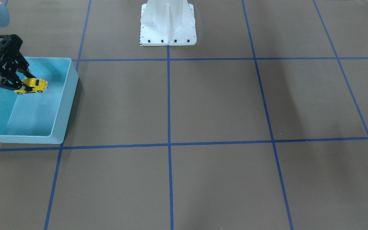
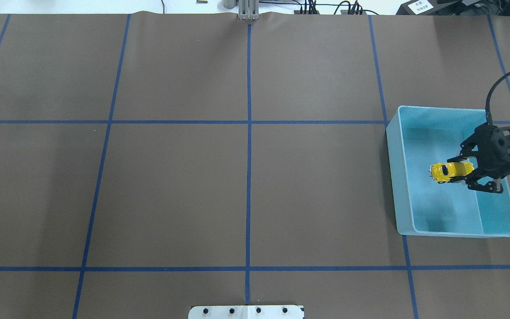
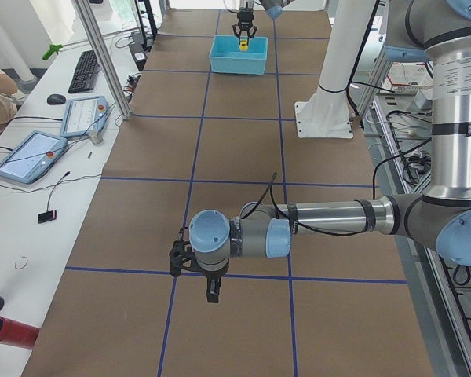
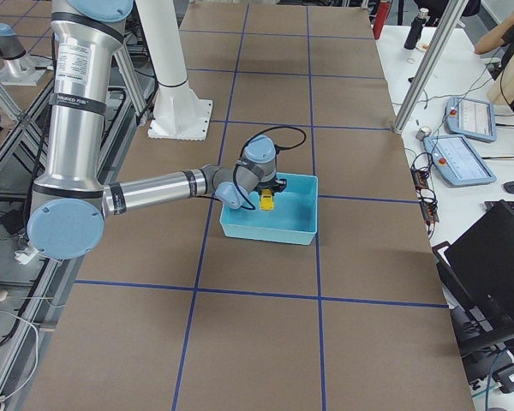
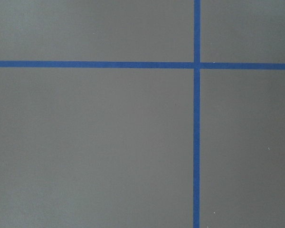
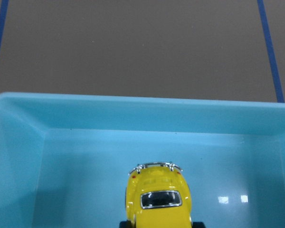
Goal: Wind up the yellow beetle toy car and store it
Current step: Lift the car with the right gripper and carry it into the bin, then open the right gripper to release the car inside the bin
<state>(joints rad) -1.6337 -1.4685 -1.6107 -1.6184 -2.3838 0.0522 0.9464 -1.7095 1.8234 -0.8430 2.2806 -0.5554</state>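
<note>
The yellow beetle toy car [image 2: 450,171] hangs over the light-blue bin [image 2: 396,177], well above its floor. My right gripper [image 2: 466,170] is shut on the car's rear end, one finger on each side. In the front-facing view the car [image 1: 34,85] juts out of the right gripper [image 1: 22,83] over the bin [image 1: 65,105]. The right wrist view looks down on the car's roof and bumper [image 6: 159,199] above the bin's floor [image 6: 85,161]. My left gripper [image 3: 196,271] shows only in the left side view, low over the table far from the bin; I cannot tell whether it is open.
The robot's white base [image 1: 168,24] stands at the table's middle edge. Blue tape lines [image 5: 196,142] divide the brown table into squares. Tablets, a keyboard and cables lie on the side bench [image 3: 55,133], off the table.
</note>
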